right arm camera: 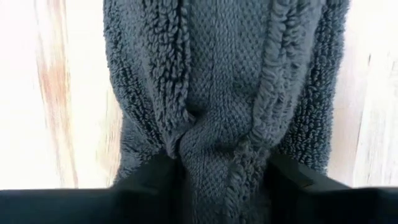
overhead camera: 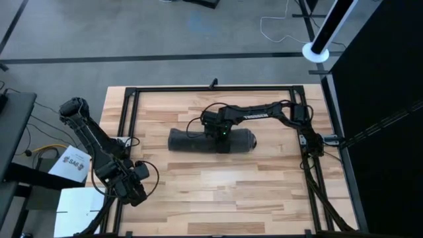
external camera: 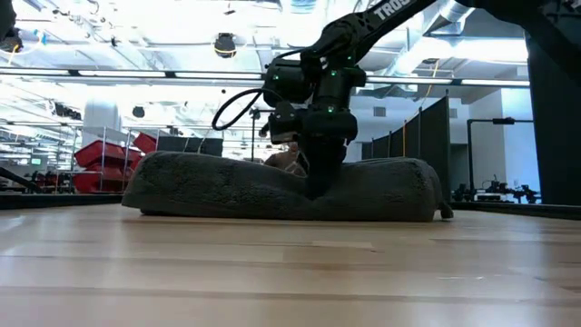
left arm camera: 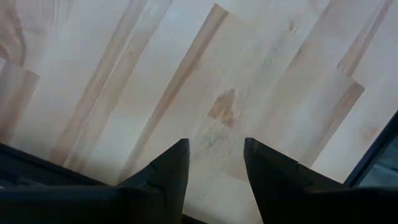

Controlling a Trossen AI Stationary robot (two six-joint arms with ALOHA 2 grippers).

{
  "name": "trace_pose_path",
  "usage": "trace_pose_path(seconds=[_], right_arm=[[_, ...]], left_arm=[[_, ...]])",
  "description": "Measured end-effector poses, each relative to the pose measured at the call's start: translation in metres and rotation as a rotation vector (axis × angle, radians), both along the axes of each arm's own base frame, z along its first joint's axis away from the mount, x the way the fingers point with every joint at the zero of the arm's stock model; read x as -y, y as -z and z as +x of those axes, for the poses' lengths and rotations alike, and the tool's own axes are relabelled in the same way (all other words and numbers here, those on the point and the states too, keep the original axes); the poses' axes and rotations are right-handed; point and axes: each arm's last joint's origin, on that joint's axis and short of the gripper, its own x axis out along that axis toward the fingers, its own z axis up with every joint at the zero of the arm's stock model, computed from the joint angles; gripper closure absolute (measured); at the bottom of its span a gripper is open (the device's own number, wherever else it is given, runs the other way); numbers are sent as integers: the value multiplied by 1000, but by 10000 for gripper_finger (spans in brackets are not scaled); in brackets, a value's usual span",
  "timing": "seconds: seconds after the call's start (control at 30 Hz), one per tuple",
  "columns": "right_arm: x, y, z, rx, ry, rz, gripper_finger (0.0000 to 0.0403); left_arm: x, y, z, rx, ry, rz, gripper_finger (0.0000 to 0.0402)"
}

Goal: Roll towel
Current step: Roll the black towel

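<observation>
The dark charcoal-grey towel (overhead camera: 185,140) lies as a long roll across the middle of the table, its underside resting on the wood; it also shows in the low view (external camera: 209,186). My right gripper (overhead camera: 221,140) stands over the roll a little right of its middle and is opening on it (right arm camera: 221,180). My left gripper (overhead camera: 135,192) waits near the table's left near corner, open and empty above bare wood (left arm camera: 216,162). No white tag shows. My right gripper has a raised fold of the towel's woven band (right arm camera: 217,149) between its two fingers (right arm camera: 155,183), and the cloth puckers toward them. The fingers come from above, pointing down, a little right of the roll's middle. The roll is dented in there (external camera: 318,182) and lies on the table.
A black metal frame (overhead camera: 211,88) runs around the wooden table top. Bare wood (overhead camera: 225,192) lies between the roll and the near edge. Papers (overhead camera: 69,165) lie off the table's left side. A white pole base (overhead camera: 317,51) stands beyond the far right corner.
</observation>
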Motion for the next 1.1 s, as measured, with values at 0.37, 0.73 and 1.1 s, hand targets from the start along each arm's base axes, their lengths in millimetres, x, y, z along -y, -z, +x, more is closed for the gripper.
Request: trace_pose_path(seconds=[0.37,0.73,1.1], right_arm=[[4,-25,5,-11,-39,-6,165],[10,-43,8,4,-37,-7,164],[11,-85,14,62,-128,-37,163]], left_arm=[[1,0,1,10,0,-14,261],[2,-1,1,15,0,-21,261],[2,-1,2,19,3,-24,261]])
